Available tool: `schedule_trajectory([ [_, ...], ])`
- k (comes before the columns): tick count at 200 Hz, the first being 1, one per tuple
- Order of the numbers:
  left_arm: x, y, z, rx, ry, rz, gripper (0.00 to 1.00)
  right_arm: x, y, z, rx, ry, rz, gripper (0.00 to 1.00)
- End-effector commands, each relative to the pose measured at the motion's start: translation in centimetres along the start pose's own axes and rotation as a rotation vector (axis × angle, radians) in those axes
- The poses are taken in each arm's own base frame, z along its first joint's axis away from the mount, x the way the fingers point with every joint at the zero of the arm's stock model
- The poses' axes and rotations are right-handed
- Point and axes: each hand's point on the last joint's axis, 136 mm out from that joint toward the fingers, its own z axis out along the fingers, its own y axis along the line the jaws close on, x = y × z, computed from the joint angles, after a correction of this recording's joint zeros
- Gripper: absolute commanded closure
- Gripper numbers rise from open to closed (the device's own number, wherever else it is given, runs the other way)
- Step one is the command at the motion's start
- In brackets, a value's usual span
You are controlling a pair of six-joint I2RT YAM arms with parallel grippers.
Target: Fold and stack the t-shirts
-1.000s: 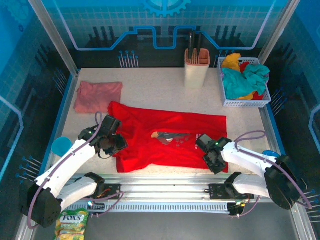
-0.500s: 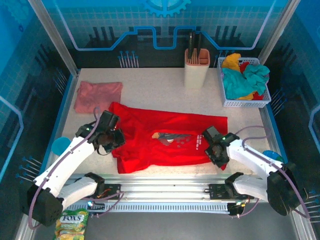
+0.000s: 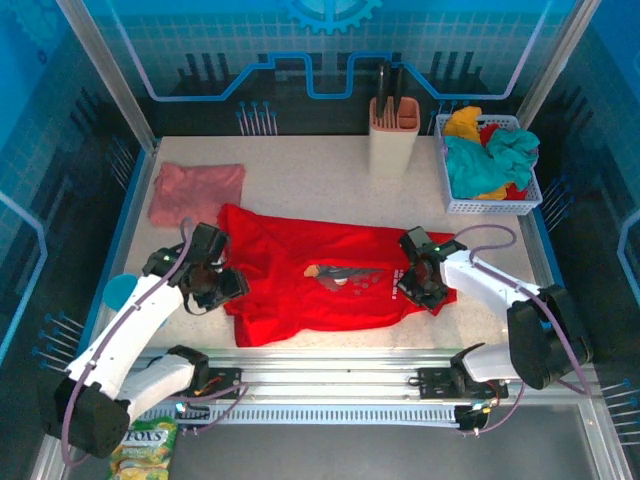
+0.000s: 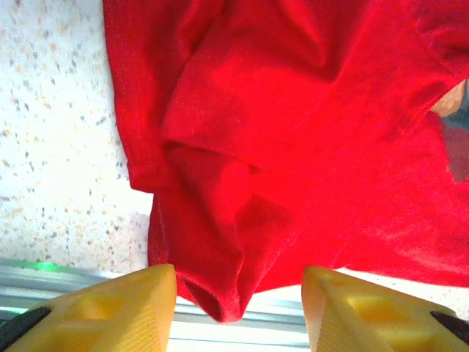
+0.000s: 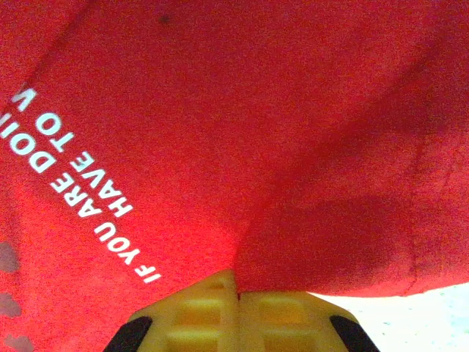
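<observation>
Left tool [image 4: 236,284] jaws, released, hover empty above red shirt [image 4: 308,132]; at right tool [image 5: 237,284], clenches same shirt's edge.

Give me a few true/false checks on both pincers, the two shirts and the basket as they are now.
1. The right pincer is shut on the edge of the red t-shirt. True.
2. The left pincer is clamped shut. False: its fingers stand apart, with nothing between them.
3. The pink t-shirt is stacked on the red one. False: it lies on the table at the far left.
4. The basket at the far right holds cloths. True.
</observation>
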Motion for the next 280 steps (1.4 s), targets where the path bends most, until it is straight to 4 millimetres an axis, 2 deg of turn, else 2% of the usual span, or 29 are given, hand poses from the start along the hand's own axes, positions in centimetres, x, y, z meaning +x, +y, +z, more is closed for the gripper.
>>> schedule_trajectory([
  [1,2.6,1.5,0.8,-0.048,0.099,-0.064,0.50,0.0,-0.3,0.1,-0.020,0.019,-0.013,1.00],
  [26,3.8,2.3,2.3,-0.071,0.120,-0.101,0.48,-0.4,-0.5,-0.2,-0.026,0.009,-0.026,1.00],
  [49,3.5,0.6,3.4,0.008,0.107,-0.129,0.48,-0.1,-0.7,0.2,-0.028,0.023,-0.025,1.00],
  [64,3.1,-0.5,3.7,0.045,0.095,-0.127,0.52,-0.1,-0.9,0.3,-0.025,0.024,-0.026,1.00],
  [80,2.9,-1.4,3.9,0.085,0.099,-0.131,0.65,-0.2,-1.0,0.1,-0.032,0.017,-0.026,1.00],
  [103,2.5,-1.9,3.5,0.084,0.098,-0.116,1.00,-0.8,-1.0,-0.6,-0.040,0.003,-0.032,1.00],
  [125,0.9,-2.4,2.3,0.058,0.051,-0.080,1.00,-1.3,-0.6,-1.0,-0.052,0.003,-0.049,1.00],
  [150,-1.4,-3.9,1.2,0.054,0.018,-0.037,1.00,-2.0,0.0,-0.9,-0.064,0.027,-0.061,1.00],
  [185,-2.8,-4.5,0.7,0.041,0.015,-0.003,1.00,-2.3,0.5,-0.5,-0.080,0.040,-0.072,1.00],
  [208,-5.2,-6.0,0.4,0.089,0.012,0.002,1.00,-2.7,0.4,0.2,-0.073,0.051,-0.079,1.00],
  [226,-7.1,-6.4,0.8,0.035,0.000,0.028,1.00,-3.2,-0.1,0.1,-0.025,0.043,-0.100,1.00],
  [234,-7.7,-6.5,1.3,0.020,-0.002,0.038,0.92,-3.3,-0.3,0.2,-0.019,0.041,-0.103,1.00],
  [249,-8.5,-6.2,2.6,-0.016,0.012,0.048,0.87,-3.1,-0.4,0.6,-0.044,0.057,-0.094,0.98],
  [257,-8.7,-6.1,3.1,-0.032,0.020,0.056,0.77,-3.1,-0.5,0.8,-0.051,0.062,-0.089,0.94],
  [268,-8.9,-5.6,3.4,-0.056,0.022,0.065,0.54,-3.1,-0.2,0.6,-0.074,0.063,-0.097,0.82],
  [280,-9.2,-5.1,3.3,-0.076,0.009,0.076,0.37,-3.3,0.2,0.1,-0.103,0.051,-0.118,0.62],
])
